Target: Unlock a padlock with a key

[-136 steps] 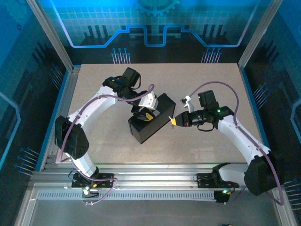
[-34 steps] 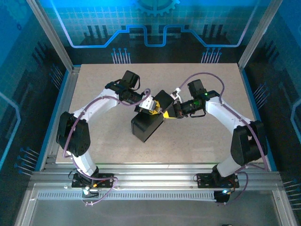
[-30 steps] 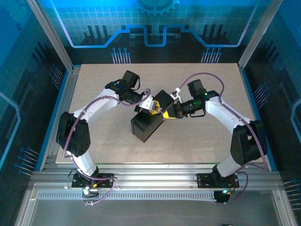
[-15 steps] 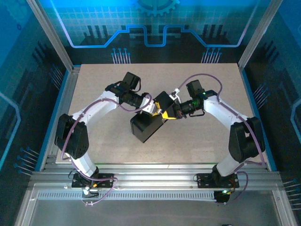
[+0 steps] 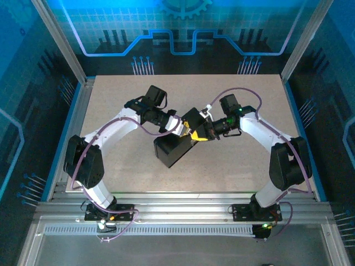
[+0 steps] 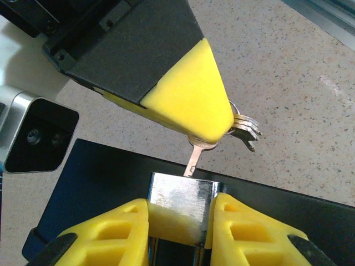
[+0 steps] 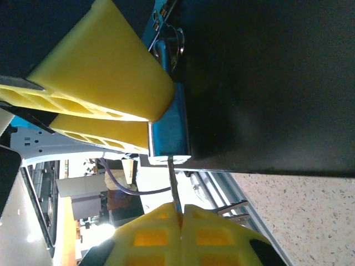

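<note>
In the left wrist view my left gripper (image 6: 180, 204) is shut on the padlock (image 6: 178, 191), a shiny metal block held over the black box (image 6: 100, 183). A thin key (image 6: 194, 159) runs from the padlock's top up to the yellow fingers (image 6: 186, 102) of my right gripper. Spare keys (image 6: 246, 128) hang on a ring beside it. In the right wrist view my right gripper (image 7: 180, 210) is shut on the key (image 7: 173, 183), whose tip sits in the padlock (image 7: 169, 130). From above, the left gripper (image 5: 182, 128) and the right gripper (image 5: 197, 133) meet over the box (image 5: 172, 148).
The black box lies near the middle of the speckled table (image 5: 238, 172), tilted diagonally. Both arms reach inward over it, purple cables looping above. A metal frame and rails (image 5: 177, 205) border the table's near edge.
Since the oldest frame the right gripper has moved left from beside the box to the padlock. Over the last second both grippers shifted only slightly, the left wrist a little to the right.
</note>
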Action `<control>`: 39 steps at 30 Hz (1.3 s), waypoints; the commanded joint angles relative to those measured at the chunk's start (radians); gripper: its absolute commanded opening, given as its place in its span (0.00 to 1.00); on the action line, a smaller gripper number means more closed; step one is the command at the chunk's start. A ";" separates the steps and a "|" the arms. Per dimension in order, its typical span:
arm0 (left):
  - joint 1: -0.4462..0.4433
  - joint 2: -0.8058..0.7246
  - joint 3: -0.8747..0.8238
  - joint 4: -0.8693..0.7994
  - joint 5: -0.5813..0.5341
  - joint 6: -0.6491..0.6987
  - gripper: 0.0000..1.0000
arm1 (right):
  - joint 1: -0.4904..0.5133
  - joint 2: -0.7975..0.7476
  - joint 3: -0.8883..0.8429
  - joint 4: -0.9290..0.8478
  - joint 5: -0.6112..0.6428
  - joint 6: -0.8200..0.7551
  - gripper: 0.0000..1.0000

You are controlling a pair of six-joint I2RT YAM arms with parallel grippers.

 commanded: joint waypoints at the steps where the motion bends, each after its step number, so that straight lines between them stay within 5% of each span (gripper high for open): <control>1: -0.026 -0.033 -0.013 0.031 0.025 0.103 0.21 | 0.002 -0.008 0.023 0.010 -0.085 0.016 0.00; 14: -0.043 -0.056 -0.003 -0.073 0.032 0.228 0.21 | -0.040 0.042 0.040 -0.084 -0.175 -0.005 0.00; 39: -0.048 -0.014 0.016 -0.024 0.121 0.094 0.21 | 0.022 0.122 0.092 0.063 -0.139 0.126 0.00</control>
